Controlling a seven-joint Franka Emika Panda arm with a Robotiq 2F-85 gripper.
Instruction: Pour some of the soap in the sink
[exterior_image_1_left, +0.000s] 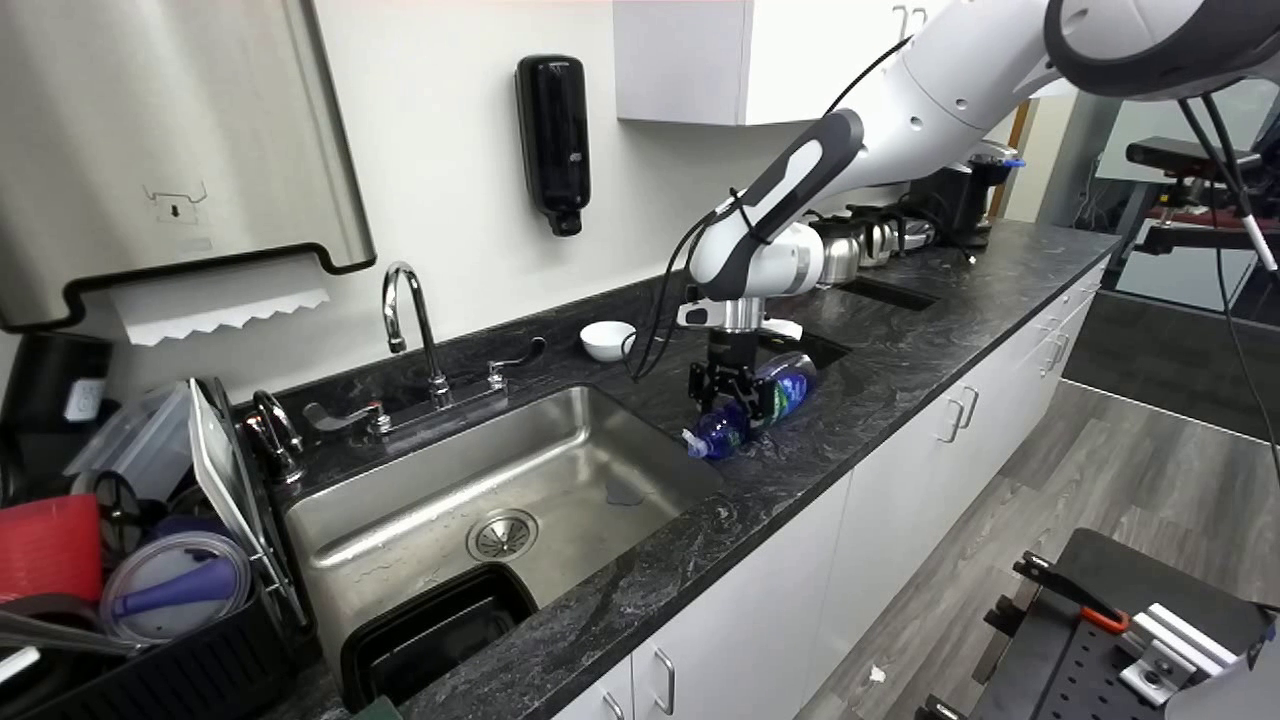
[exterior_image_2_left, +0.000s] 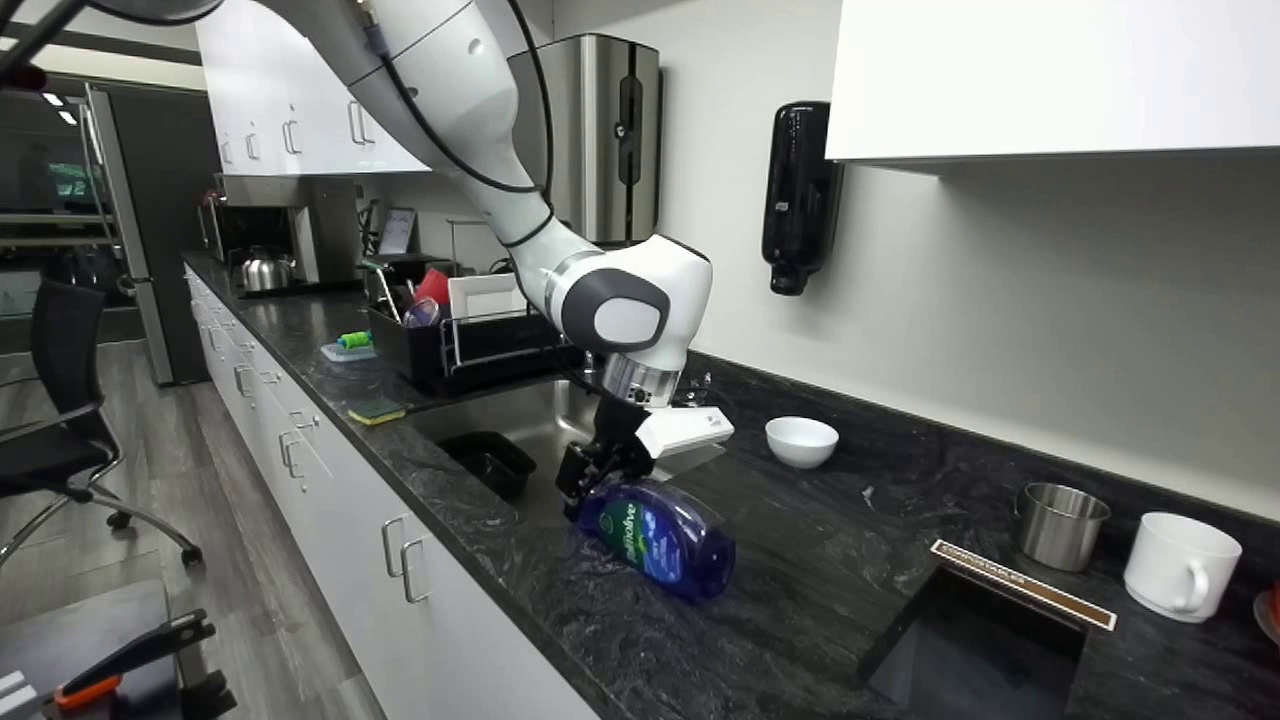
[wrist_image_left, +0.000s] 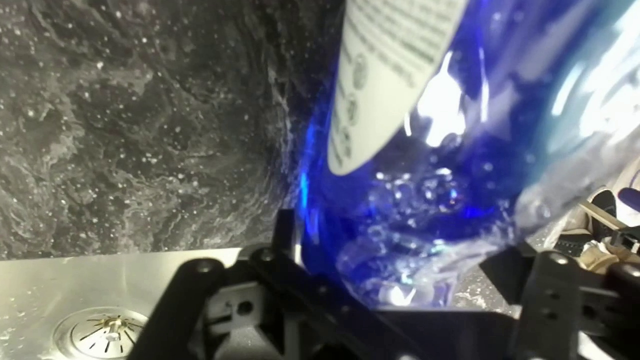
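Though see-through, the soap bottle (exterior_image_2_left: 658, 541) deep blue.

"Palmolive", apparently, on soap (exterior_image_2_left: 655, 540) — "COMPOSTABLES" on sign (exterior_image_2_left: 1022, 585)

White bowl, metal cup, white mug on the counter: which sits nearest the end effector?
The white bowl, near the sink; the metal cup and white mug stand side by side, clearly farther from the end effector.
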